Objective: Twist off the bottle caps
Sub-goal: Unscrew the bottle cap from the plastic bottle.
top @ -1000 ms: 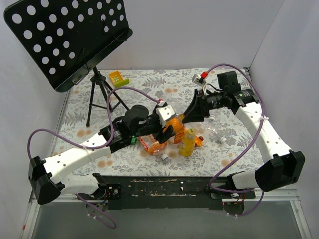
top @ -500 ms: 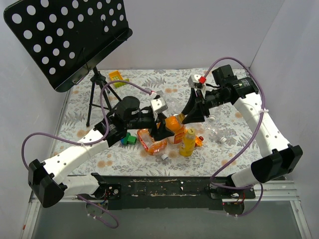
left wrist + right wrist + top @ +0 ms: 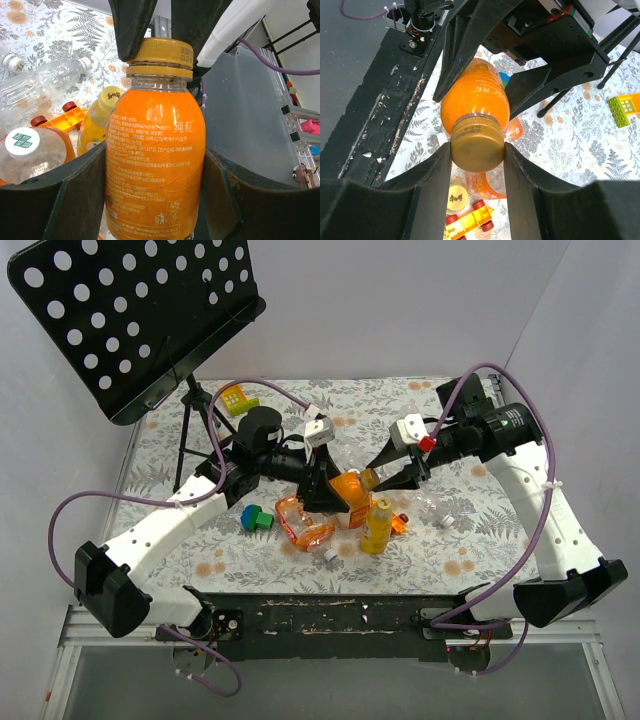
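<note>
Above the desk [image 3: 470,560], the orange bottle [image 3: 475,95] is held tilted, its body clamped between the fingers of the left gripper [image 3: 155,165]. The right gripper [image 3: 477,155] pinches the yellow cap [image 3: 160,57], which sits on the bottle's neck.

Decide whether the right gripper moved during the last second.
Yes. The right gripper has rolled around the bottle cap: its white camera swung toward the near edge, nearer the upright yellow bottle, while the jaws stayed on the cap.
</note>
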Motion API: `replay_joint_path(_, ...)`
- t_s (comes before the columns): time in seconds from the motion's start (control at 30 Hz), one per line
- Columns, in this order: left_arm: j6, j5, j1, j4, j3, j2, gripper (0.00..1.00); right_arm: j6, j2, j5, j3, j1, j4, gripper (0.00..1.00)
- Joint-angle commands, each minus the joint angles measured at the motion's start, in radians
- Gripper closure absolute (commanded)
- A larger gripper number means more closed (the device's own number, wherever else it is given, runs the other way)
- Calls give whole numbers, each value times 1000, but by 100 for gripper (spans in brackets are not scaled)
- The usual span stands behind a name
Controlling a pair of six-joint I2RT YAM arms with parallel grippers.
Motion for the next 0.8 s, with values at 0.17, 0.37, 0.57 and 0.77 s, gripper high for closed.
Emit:
replay_joint_path(0.17,77,-24,14,-70,71,-36,100,240,-35,7,-12,-4,154,63)
replay_joint_path(0.37,129,-167,8,-103,42,-79,100,552,-67,15,-11,-31,285,26)
replay_joint_path(0.57,162,-285,-29,-103,27,-123,100,848,-121,-70,-127,-110,475,15)
replay_joint_path(0.77,229,-705,-227,-95,25,-137,100,1489,-219,-15,-346,-179,897,16)
